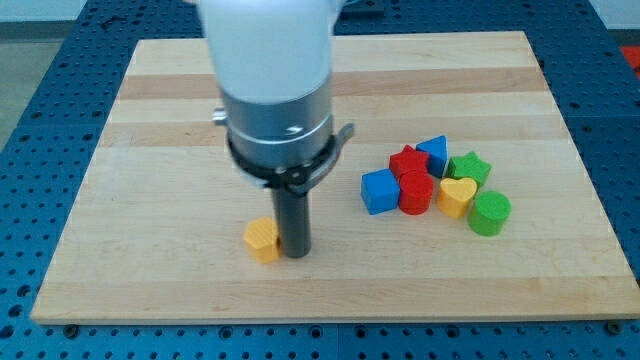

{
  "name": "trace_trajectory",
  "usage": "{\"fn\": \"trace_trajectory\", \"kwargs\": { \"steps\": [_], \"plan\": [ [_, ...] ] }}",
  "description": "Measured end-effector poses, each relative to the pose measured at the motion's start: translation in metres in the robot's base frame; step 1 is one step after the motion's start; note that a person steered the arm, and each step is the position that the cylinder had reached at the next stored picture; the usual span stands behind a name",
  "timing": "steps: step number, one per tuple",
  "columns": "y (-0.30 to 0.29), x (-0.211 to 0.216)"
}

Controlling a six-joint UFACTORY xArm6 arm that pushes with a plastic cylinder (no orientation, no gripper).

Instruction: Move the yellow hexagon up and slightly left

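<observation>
The yellow hexagon lies on the wooden board, left of centre and near the view's bottom. My tip stands right against the hexagon's right side, level with its lower half. The arm's white and grey body rises above it and hides part of the board behind.
A cluster of blocks sits to the view's right: a blue cube, a red block, a red cylinder, a blue triangular block, a green star, a yellow heart and a green cylinder.
</observation>
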State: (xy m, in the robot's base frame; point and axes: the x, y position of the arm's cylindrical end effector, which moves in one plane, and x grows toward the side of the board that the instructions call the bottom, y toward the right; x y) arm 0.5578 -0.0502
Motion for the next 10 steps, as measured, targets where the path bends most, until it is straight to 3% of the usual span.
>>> {"fn": "trace_trajectory", "kwargs": {
  "steps": [3, 4, 7, 10],
  "plan": [
    [-0.030, -0.007],
    [-0.032, -0.047],
    [-0.008, -0.047],
    [-0.020, -0.020]
  ]
}}
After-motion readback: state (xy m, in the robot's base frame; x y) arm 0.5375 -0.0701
